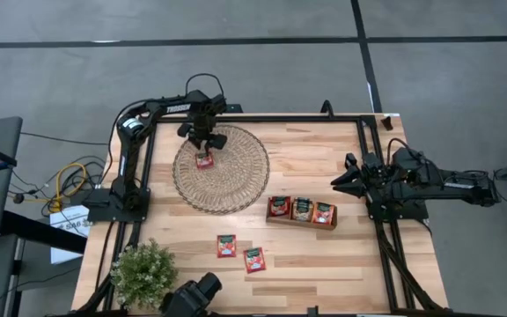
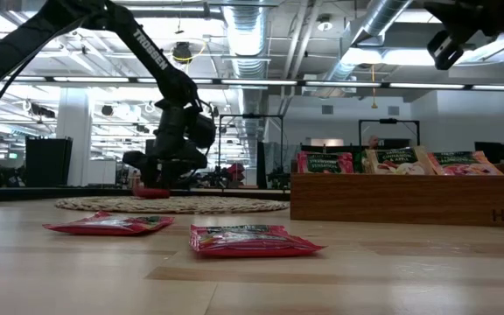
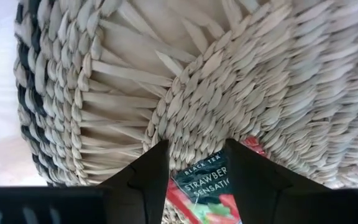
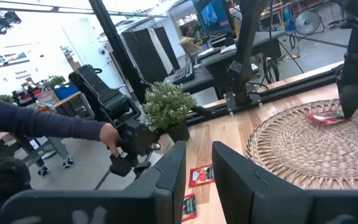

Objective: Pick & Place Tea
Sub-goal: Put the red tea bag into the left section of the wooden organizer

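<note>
I'm looking at a pale plank table (image 1: 324, 255) in an open workshop with ceiling ducts, a round woven mat (image 1: 236, 180) on it.

My left gripper (image 1: 204, 146) is sitting over the mat, a little left of its centre, fingers spread either side of a flat red sachet (image 1: 204, 160) lying on the coarse weave; I can't tell whether they're pinching it or which way it points. Right of the mat, a wooden tray (image 1: 302, 212) is holding three sachets. Two more sachets (image 1: 240, 253) are lying flat nearer the camera. My right gripper (image 1: 340, 183) is waiting beyond the tray, fingers slightly apart, empty.
</note>
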